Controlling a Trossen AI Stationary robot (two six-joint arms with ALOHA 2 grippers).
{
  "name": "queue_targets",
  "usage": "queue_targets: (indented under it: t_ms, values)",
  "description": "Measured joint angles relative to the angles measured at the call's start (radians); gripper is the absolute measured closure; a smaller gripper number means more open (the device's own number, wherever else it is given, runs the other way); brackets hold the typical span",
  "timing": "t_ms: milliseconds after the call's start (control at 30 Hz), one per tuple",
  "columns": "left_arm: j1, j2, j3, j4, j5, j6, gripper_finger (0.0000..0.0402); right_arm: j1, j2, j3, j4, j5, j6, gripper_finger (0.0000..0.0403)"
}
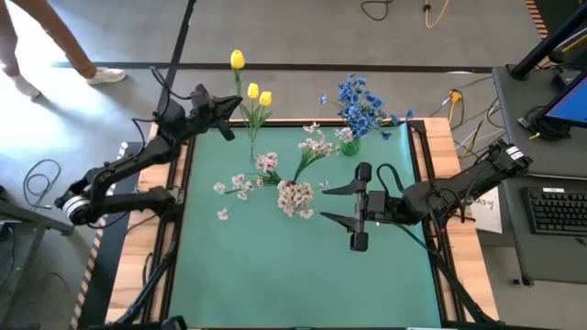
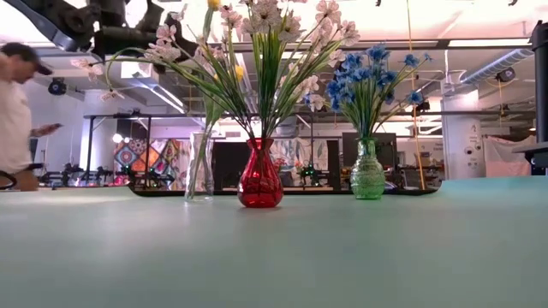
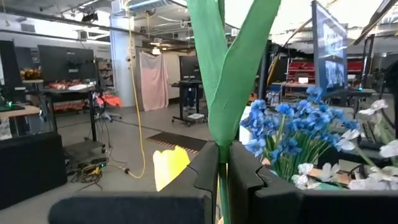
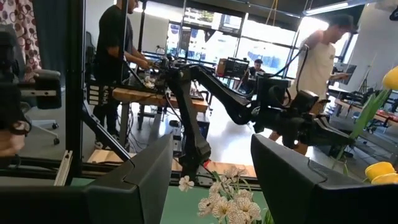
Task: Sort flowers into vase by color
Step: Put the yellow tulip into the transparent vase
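The last yellow tulip [image 1: 238, 60] is pinched by its stem in the left gripper [image 1: 230, 110] over the far left vase [image 2: 199, 168], so only lowering it seems left, while the right gripper [image 1: 346, 203] waits with fingers spread beside the already filled red vase [image 2: 260, 176].

The tulip [image 3: 227, 93] runs off the top of the left wrist view, its head unseen. In the low view, pink blossoms [image 2: 265, 17] are cropped above, and a person [image 2: 15, 111] by the side.
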Motion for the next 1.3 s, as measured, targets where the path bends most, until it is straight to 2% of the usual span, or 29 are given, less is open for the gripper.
queue_targets:
  t_ms: [567, 1300]
  values:
    - [0.019, 0.117, -0.004, 0.052, 0.0, 0.033, 0.0401, 0.0, 0.0, 0.0, 0.0, 0.0, 0.002, 0.0193]
    - [0.019, 0.126, -0.011, 0.003, 0.009, -0.011, 0.0394, 0.0, 0.0, 0.0, 0.0, 0.0, -0.011, 0.0193]
